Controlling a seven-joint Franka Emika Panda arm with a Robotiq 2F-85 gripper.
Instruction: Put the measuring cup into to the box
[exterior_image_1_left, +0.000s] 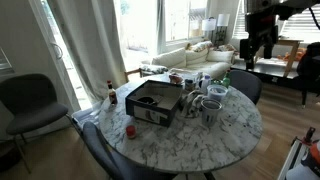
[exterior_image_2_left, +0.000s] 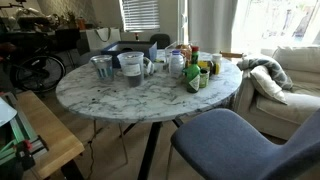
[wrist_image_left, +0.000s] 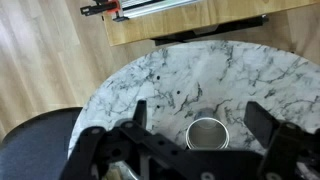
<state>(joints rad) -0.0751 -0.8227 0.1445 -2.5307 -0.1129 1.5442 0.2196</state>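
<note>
Pincer: fingers spread apart, holding nothing; high up, inside the tabletop rim
Measuring cup: upright on the tabletop, near the box; lies below the pincer and inward
Axis: vertical, mouth up; handle side unclear
Room: glass crowds close beside it; bare marble toward the edge; box open-topped

Table — smooth, veined marble look; box matt black; chair cloth; floor wood.
</note>
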